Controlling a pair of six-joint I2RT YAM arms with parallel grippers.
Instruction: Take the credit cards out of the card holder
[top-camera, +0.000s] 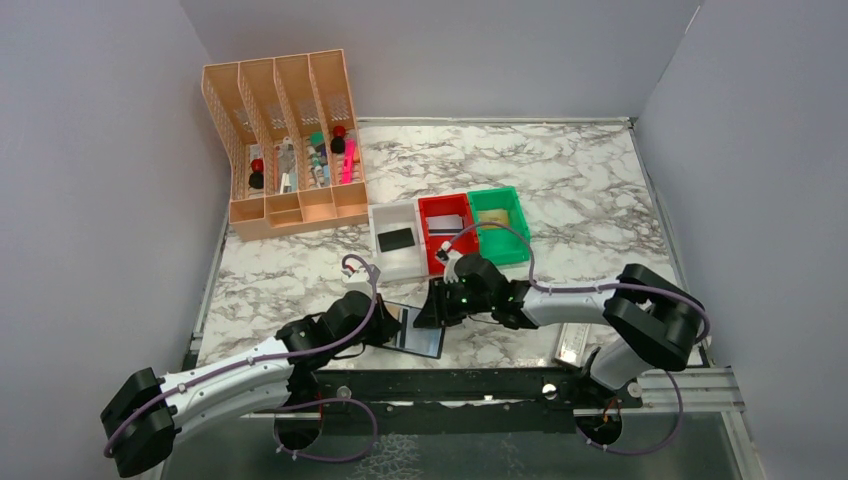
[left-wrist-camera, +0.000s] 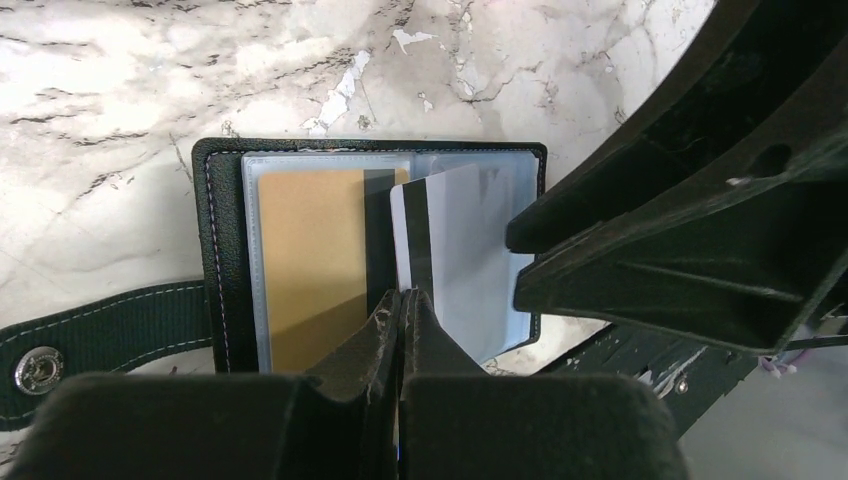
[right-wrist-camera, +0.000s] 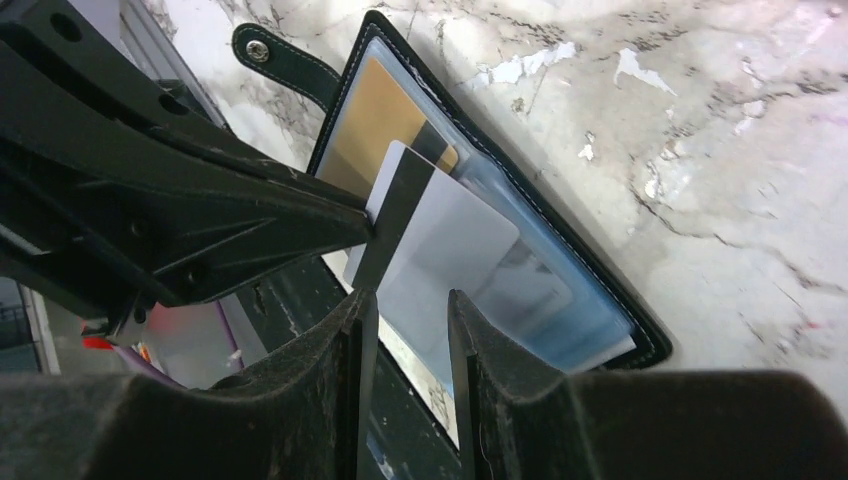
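Observation:
The card holder (top-camera: 425, 342) lies open near the table's front edge, its black rim (left-wrist-camera: 225, 250) and blue-grey pockets (right-wrist-camera: 600, 300) showing. A gold credit card (left-wrist-camera: 310, 260) sits in one pocket. A white-grey card with a black stripe (left-wrist-camera: 465, 240) sticks partly out of the other pocket. My left gripper (left-wrist-camera: 402, 300) is shut on that card's striped edge. My right gripper (right-wrist-camera: 408, 305) is open, its fingers either side of the card's (right-wrist-camera: 450, 250) free end, not touching it. In the top view the grippers, left (top-camera: 392, 325) and right (top-camera: 432, 310), meet over the holder.
White (top-camera: 372, 222), red (top-camera: 428, 203) and green (top-camera: 478, 193) bins stand behind the holder, each with a card inside. An orange file organiser (top-camera: 290, 145) stands at the back left. A whitish case (top-camera: 572, 345) lies by the right arm. The holder's snap tab (left-wrist-camera: 100, 330) lies flat.

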